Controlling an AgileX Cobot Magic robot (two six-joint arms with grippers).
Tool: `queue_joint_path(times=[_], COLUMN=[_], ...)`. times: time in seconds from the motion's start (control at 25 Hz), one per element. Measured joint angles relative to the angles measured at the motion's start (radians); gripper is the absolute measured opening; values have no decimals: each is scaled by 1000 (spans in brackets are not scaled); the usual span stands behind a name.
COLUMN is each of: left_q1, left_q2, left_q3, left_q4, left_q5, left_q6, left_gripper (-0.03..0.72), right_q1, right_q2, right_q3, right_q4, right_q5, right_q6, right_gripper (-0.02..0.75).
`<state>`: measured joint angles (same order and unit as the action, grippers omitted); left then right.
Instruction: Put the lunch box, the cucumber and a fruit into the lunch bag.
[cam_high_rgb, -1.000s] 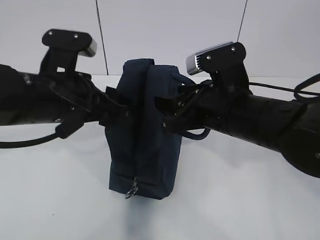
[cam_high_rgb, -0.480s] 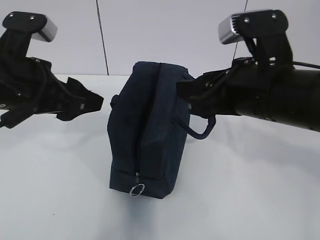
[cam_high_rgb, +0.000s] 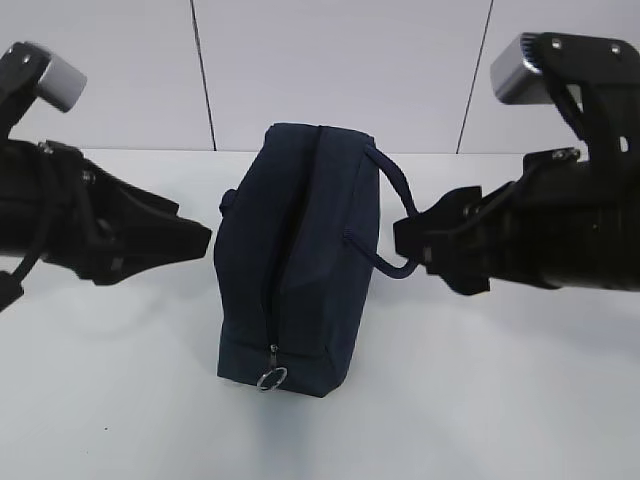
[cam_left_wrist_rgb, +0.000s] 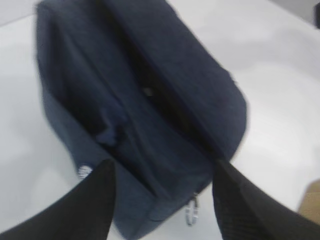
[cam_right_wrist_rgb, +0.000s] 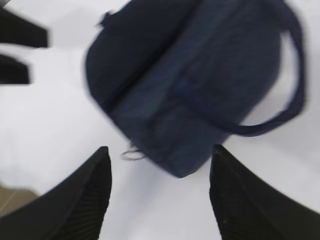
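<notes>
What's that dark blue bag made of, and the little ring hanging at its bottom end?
The lunch bag looks like matte navy woven fabric: it creases softly and shows stitched seams. The zipper pull ring looks like thin polished metal, silvery with a glint, though it is small.

- You see the lunch bag (cam_left_wrist_rgb: 145, 125) standing on the white desk (cam_left_wrist_rgb: 280, 75), blurred.
- Its silver zipper ring (cam_left_wrist_rgb: 190, 214) hangs at the near end.
- Your left gripper (cam_left_wrist_rgb: 162, 200) has its jaws spread, holding nothing, in the air just left of the bag.
</notes>
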<state>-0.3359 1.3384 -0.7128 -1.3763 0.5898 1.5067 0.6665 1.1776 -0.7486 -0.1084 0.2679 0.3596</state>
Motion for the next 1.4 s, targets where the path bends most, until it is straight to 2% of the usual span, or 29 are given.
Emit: queue_joint_path(times=[0.12, 0.2, 0.32, 0.68, 1.0, 1.4], left_q1=[49, 70, 77, 77, 77, 77], left_q2=[0, 0, 0, 64, 161, 245], left_q3=[74, 101, 106, 106, 106, 106], left_q4=[-139, -178, -206, -235, -261, -310], left_q5=[85, 97, 126, 177, 183, 227], left_q6=[168, 237, 309, 372, 398, 467], left_gripper=[435, 435, 435, 435, 434, 434], right_q1=[95, 165, 211, 216, 216, 220], right_q2=[-3, 3, 35, 134, 226, 270], right_q3=[0, 2, 16, 105, 112, 136], right_q4=[16, 19, 27, 83, 90, 83], right_q5=[21, 18, 5, -260, -350, -377], right_q6=[-15, -27, -32, -9, 47, 99], right_gripper=[486, 486, 486, 487, 487, 486])
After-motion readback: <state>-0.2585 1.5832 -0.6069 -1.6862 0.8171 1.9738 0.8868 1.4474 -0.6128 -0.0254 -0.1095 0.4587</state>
